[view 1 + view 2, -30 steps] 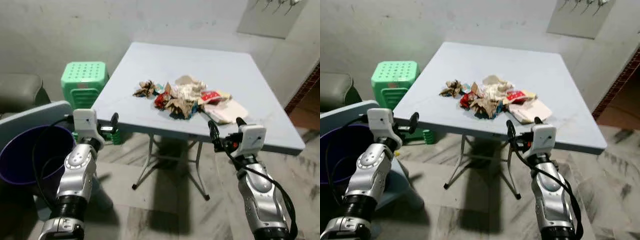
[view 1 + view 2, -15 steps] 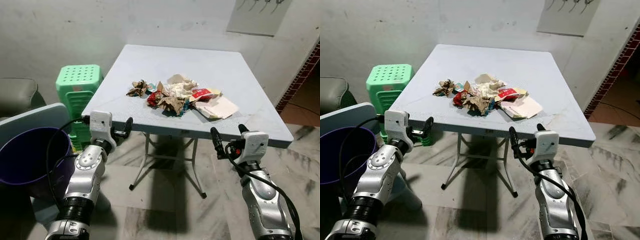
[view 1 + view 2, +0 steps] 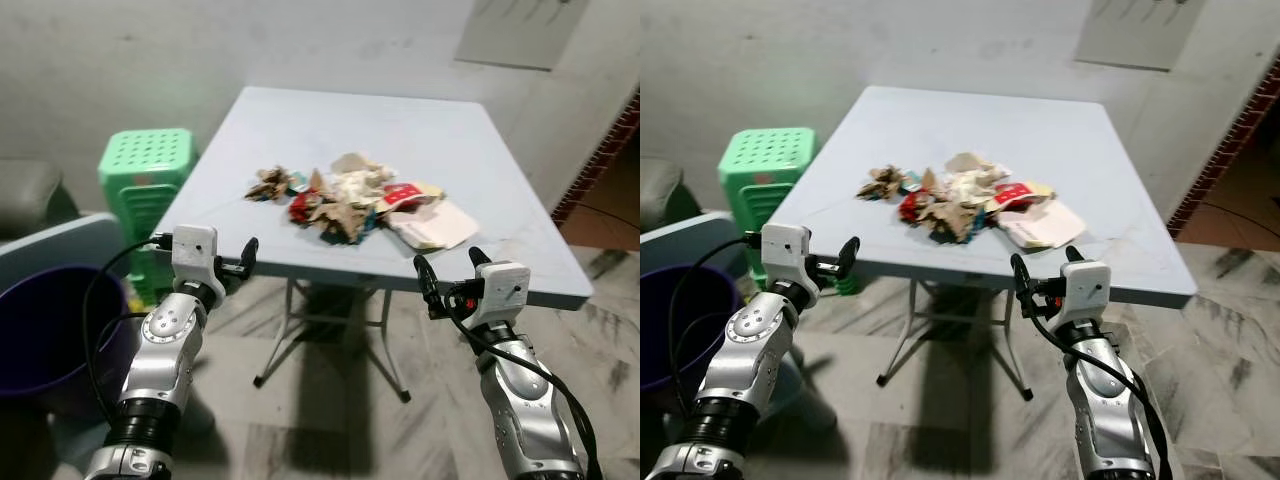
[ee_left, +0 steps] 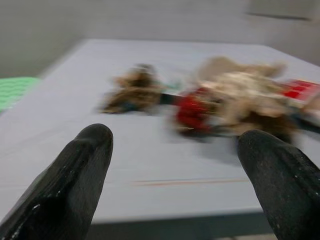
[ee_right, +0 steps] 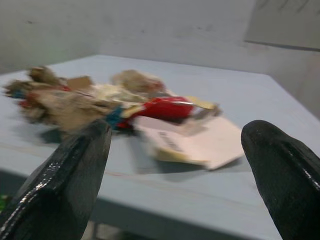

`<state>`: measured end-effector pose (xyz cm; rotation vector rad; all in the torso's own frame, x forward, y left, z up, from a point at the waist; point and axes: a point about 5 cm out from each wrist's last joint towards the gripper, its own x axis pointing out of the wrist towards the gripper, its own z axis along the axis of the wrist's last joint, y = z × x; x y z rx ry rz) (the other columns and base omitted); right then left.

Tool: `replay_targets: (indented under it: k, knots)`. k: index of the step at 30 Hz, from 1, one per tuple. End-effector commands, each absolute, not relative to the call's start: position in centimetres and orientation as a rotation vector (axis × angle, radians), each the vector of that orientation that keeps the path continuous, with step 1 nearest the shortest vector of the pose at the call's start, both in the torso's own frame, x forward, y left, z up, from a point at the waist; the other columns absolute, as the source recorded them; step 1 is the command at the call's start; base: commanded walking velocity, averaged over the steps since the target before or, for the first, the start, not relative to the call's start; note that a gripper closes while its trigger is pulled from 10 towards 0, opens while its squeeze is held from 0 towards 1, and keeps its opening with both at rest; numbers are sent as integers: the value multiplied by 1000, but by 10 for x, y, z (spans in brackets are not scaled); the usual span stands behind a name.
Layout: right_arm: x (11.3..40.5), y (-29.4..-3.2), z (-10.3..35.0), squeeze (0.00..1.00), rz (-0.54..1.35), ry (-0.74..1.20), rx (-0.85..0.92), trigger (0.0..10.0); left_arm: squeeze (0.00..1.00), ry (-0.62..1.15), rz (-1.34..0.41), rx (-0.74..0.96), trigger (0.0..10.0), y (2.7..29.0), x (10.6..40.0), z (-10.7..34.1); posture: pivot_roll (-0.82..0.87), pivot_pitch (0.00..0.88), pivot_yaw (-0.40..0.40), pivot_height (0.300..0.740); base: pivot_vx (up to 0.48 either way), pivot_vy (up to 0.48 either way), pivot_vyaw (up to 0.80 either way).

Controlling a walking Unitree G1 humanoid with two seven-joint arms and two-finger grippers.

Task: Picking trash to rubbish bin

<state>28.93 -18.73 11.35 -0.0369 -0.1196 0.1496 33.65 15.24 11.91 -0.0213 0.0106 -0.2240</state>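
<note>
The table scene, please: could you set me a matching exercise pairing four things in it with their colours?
Things:
1. stool
2. bin
3. table
4. fingers

Colours:
a. black
b. pale blue
c. green
d. purple

Pairs: 1-c, 2-d, 3-b, 4-a

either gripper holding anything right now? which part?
Nothing is held. The left gripper and the right gripper are both open, short of the near edge of the light blue square table; the pile of crumpled paper and wrapper trash lies untouched.
</note>
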Motion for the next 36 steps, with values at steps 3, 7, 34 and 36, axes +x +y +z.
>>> replay_targets:
  k: [3, 7, 34, 36]
  knots:
    - [289, -186, 117, 0, 156, -127, -32, 10000, 0, 11, -233, 9, 10000, 153, 336, 121, -32, 0, -36, 740, 339, 0, 0]
    - [289, -186, 117, 0, 159, -126, -32, 10000, 0, 4, -258, -4, 10000, 149, 335, 121, -34, 0, -35, 740, 0, 0, 0]
    - [281, -185, 128, 0, 222, -142, -62, 10000, 0, -78, -678, 154, 10000, 101, 350, 145, -92, 3, -28, 740, 0, 0, 0]
    - [279, -184, 129, 0, 235, -142, -66, 10000, 0, -71, -679, 143, 10000, 99, 354, 146, -100, 7, -26, 740, 0, 0, 0]
